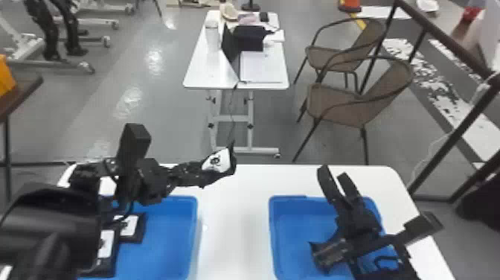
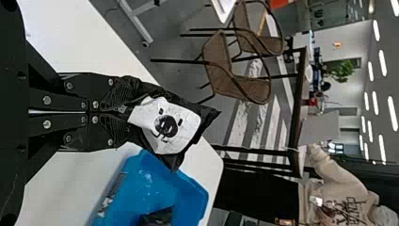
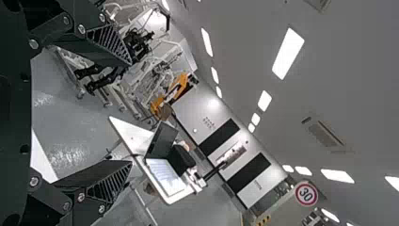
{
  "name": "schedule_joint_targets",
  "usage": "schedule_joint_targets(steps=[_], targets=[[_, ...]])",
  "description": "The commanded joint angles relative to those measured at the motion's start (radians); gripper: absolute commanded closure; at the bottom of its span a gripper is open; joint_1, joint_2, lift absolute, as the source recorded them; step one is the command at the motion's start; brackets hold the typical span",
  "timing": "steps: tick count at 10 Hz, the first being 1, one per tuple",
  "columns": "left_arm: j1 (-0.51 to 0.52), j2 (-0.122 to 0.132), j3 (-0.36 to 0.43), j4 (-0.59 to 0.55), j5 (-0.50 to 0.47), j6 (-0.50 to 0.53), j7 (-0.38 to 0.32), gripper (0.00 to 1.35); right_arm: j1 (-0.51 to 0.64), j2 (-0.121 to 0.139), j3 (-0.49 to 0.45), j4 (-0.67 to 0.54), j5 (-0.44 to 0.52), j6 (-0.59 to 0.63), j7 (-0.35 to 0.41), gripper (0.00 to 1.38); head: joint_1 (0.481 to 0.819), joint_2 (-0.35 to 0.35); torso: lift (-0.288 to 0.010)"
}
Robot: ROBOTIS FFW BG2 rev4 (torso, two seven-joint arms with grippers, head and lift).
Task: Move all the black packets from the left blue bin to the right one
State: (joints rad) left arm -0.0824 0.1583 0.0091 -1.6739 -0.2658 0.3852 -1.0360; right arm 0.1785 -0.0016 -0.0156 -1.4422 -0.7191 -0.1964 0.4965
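Bright, even light is filling the room, and rows of ceiling lights (image 3: 288, 52) are glaring stark white in both wrist views. In the head view, the floor (image 1: 128, 102) is throwing back pale patches of glare, the near table (image 1: 238, 208) is gleaming, and a faint, soft shadow is lying beside the left bin (image 1: 160, 238). In the left wrist view, a bin (image 2: 155, 188) is catching small glints. In the right wrist view, the far wall (image 3: 202, 122) is reflecting a hazy glow.

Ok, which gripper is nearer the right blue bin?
Right. The right gripper is above the far edge of the bin; the left gripper, holding a packet, is to the bin's left.
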Motion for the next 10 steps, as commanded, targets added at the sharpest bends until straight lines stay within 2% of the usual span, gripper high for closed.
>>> schedule_joint_targets(steps=[1, 2, 3, 5, 6, 10], targets=[[-0.083, 0.017, -0.113, 0.115, 0.099, -0.058, 0.042, 1.21, -0.042, 0.002, 0.028, 0.003, 0.017, 0.014, 0.013, 0.30, 0.695, -0.052, 0.000], [-0.139, 0.017, -0.184, 0.180, 0.137, -0.083, 0.063, 1.21, -0.066, 0.002, 0.040, 0.008, 0.035, 0.022, 0.025, 0.30, 0.695, -0.069, 0.000], [-0.180, 0.004, -0.230, 0.235, 0.157, -0.105, 0.065, 1.21, -0.088, 0.002, 0.056, 0.014, 0.035, 0.022, 0.034, 0.30, 0.695, -0.089, 0.000], [-0.223, -0.046, -0.258, 0.299, 0.151, -0.134, 0.067, 1.21, -0.109, 0.002, 0.080, 0.012, 0.040, 0.022, 0.045, 0.30, 0.695, -0.114, 0.000], [-0.235, -0.060, -0.268, 0.318, 0.146, -0.134, 0.067, 1.21, -0.117, 0.002, 0.091, 0.012, 0.044, 0.022, 0.045, 0.30, 0.695, -0.125, 0.000], [-0.254, -0.075, -0.294, 0.341, 0.201, -0.137, 0.067, 1.21, -0.139, 0.002, 0.109, 0.012, 0.102, 0.052, 0.045, 0.29, 0.695, -0.134, 0.000]])
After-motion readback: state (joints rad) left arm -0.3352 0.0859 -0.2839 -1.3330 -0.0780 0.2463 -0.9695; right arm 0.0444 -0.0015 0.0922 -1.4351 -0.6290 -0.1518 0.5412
